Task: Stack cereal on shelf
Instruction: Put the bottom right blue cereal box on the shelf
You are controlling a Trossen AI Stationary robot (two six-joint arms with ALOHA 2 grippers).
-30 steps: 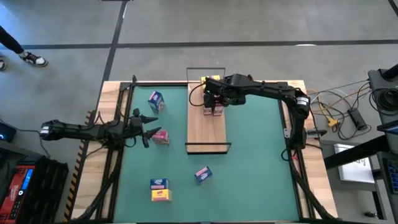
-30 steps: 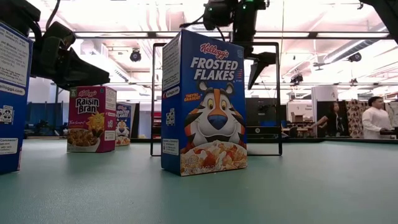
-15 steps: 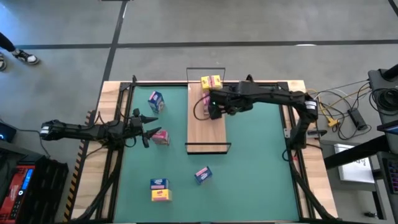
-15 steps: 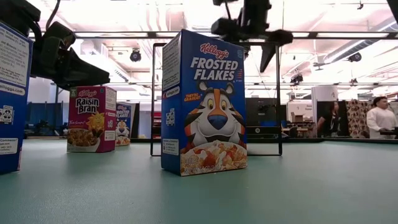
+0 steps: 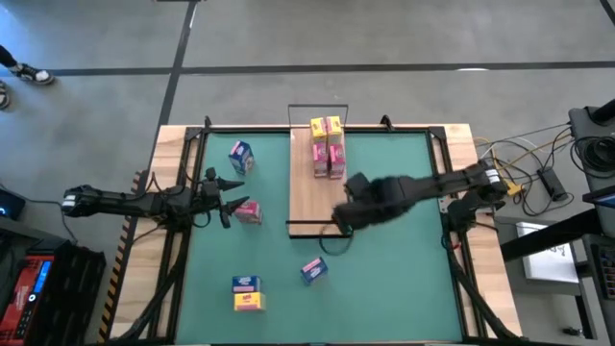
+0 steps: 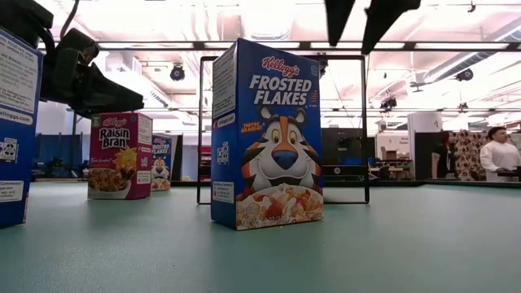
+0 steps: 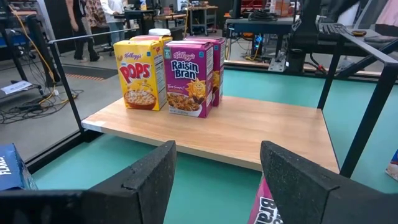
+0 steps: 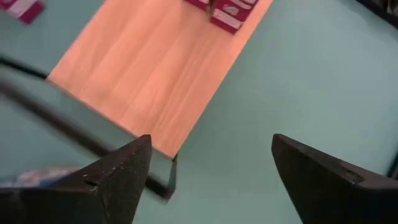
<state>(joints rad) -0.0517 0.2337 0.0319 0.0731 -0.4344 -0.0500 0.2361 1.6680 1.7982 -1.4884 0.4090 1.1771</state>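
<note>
Right tool point(image 5: 343, 219) left shelf point(image 5: 317, 197) (boxes point(image 5: 328, 147) remain).

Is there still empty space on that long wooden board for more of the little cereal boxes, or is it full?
Plenty of room. The light-brown wooden plank shelf is crowded only at its far end, where yellow and magenta cereal boxes cluster. From them to the near black wire frame the wood is bare, though the open right gripper hangs over that end.

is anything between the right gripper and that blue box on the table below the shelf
Nothing visible. The right gripper, open and empty, hangs over the shelf's near end; the blue box stands on bare table just beyond, with only the shelf's thin wire frame nearby.
</note>
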